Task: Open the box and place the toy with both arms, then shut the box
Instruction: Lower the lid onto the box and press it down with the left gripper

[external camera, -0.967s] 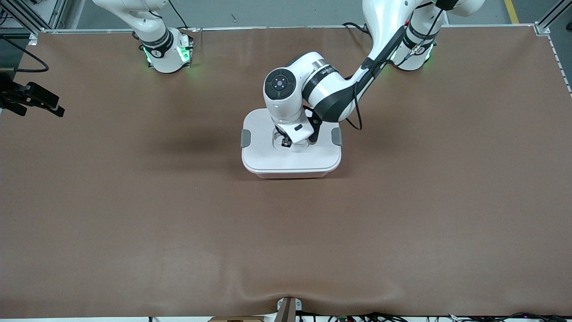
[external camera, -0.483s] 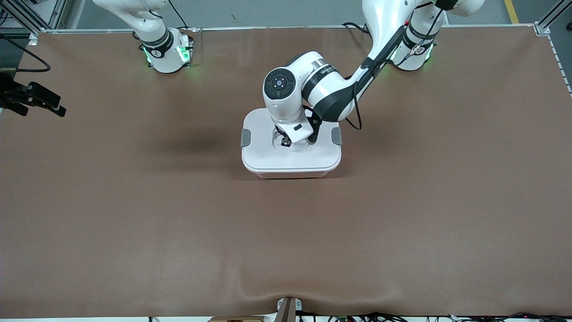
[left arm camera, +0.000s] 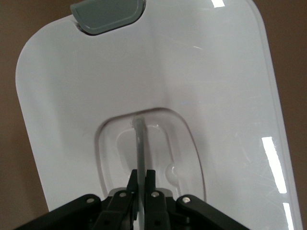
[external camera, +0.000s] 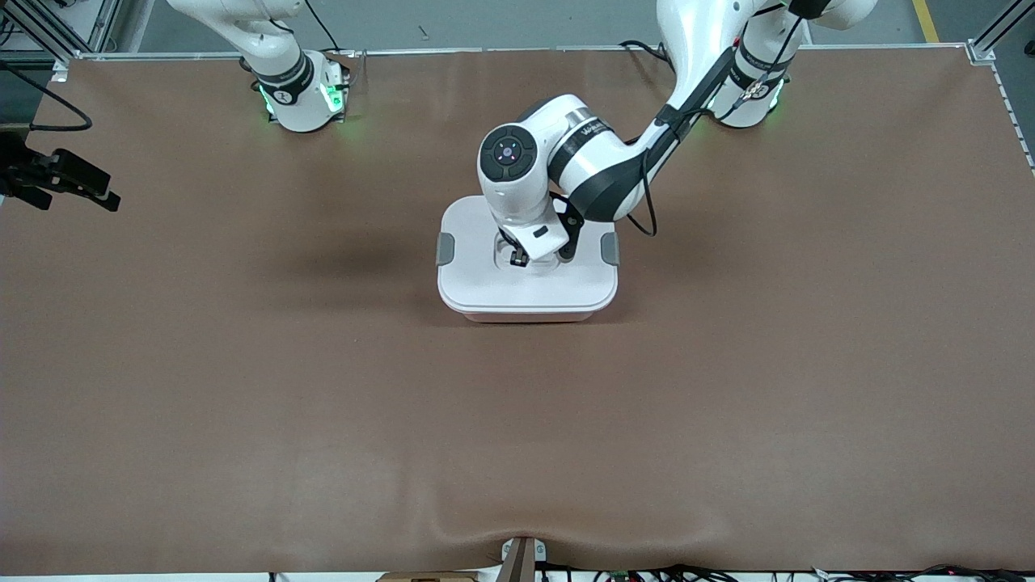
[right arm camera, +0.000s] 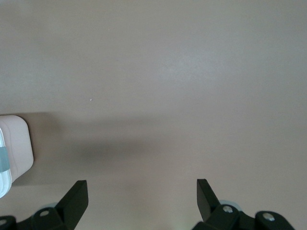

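1. Box (external camera: pixel 526 275): white, lid on, centre of the frame, on the brown table (external camera: pixel 242 364).
2. Handle (left arm camera: pixel 140 143): clear, recessed in the lid.
3. Left gripper (left arm camera: pixel 141 184): down in the recess, fingers clamped narrow on the handle.
4. Right gripper (right arm camera: pixel 141 191): fingers spread wide, holding nothing, over bare table; the arm waits.

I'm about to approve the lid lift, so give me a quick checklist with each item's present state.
1. left gripper shut on the handle of the box: ok.
2. Lid seated flat: ok.
3. Grey side clips released: cannot tell.
4. right gripper open, waiting over bare table toward the right arm's end: ok.
5. Toy in view for placing: not ok, none visible.
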You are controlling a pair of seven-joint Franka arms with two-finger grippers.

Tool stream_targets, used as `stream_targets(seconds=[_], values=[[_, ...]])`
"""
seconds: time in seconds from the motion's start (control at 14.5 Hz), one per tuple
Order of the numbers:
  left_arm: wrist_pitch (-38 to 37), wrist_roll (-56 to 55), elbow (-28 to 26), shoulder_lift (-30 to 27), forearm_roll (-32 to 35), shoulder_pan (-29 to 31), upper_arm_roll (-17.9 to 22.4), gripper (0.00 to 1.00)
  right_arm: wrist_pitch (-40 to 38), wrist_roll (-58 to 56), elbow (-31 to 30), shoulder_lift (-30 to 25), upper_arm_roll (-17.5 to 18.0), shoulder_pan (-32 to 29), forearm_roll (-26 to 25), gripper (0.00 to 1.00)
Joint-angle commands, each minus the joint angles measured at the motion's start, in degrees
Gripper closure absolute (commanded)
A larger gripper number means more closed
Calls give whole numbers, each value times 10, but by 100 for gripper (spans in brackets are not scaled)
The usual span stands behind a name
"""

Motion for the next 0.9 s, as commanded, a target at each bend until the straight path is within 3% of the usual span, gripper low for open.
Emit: stream_targets(seconds=[0.0, 0.35, 0.55, 0.76, 0.83], values=[[-25, 23, -9, -1, -3, 3, 1, 86, -5, 10, 7, 6, 1, 1, 3, 0], [-24, 22, -9, 0, -3, 3, 1, 69, -4, 9, 7, 7, 0, 0, 3, 0], [-25, 18, -9, -5, -8, 3, 1, 39, -3, 9, 7, 8, 0, 2, 3, 0], [-26, 19, 2, -20, -3, 3, 4, 0, -3, 10, 7, 8, 1, 3, 3, 0], [-27, 23, 2, -23, 5, 3, 5, 0, -3, 9, 7, 8, 0, 3, 3, 0]])
